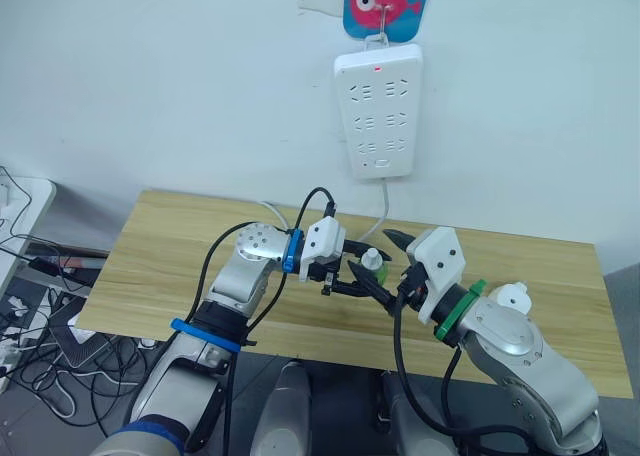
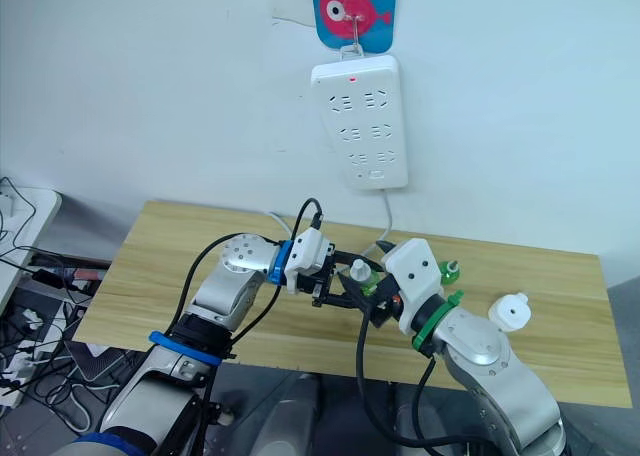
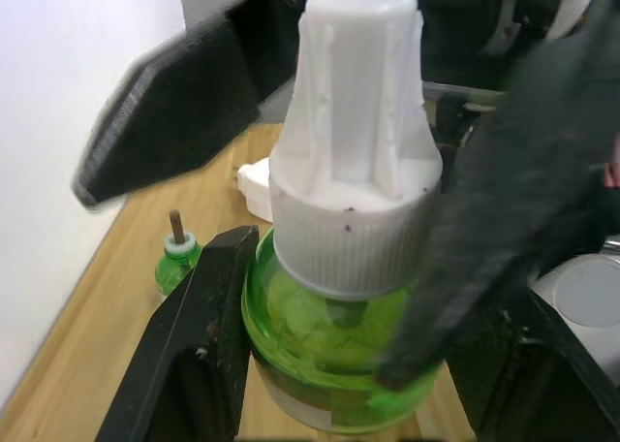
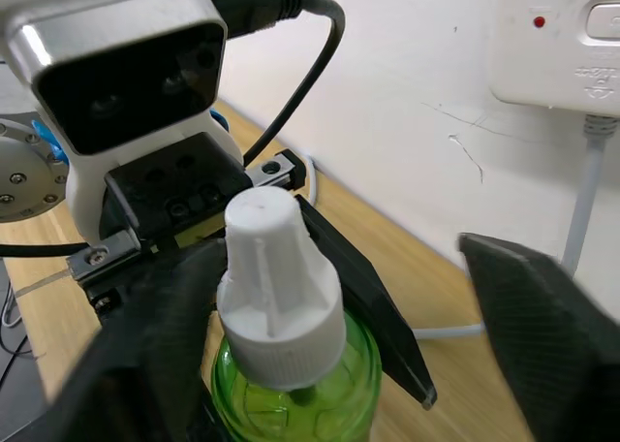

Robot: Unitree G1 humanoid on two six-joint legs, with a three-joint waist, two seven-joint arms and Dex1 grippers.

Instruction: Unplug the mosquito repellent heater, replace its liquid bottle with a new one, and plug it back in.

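Here, the long light wooden table (image 1: 180, 246) carries the work below the white multi-socket power strip (image 1: 378, 111), whose sockets stand empty. The left gripper (image 1: 358, 279) is clenched on a green translucent liquid bottle with a white ribbed cap (image 3: 339, 345), held over the table's middle. The right gripper (image 1: 388, 268) is released, its fingers straddling that cap. The small white rounded heater (image 2: 508, 312) lies unplugged near the right edge, and a second, uncapped green bottle (image 2: 449, 272) stands beside it. Judged remaining: uncapping, fitting, replugging. The left half offers room.
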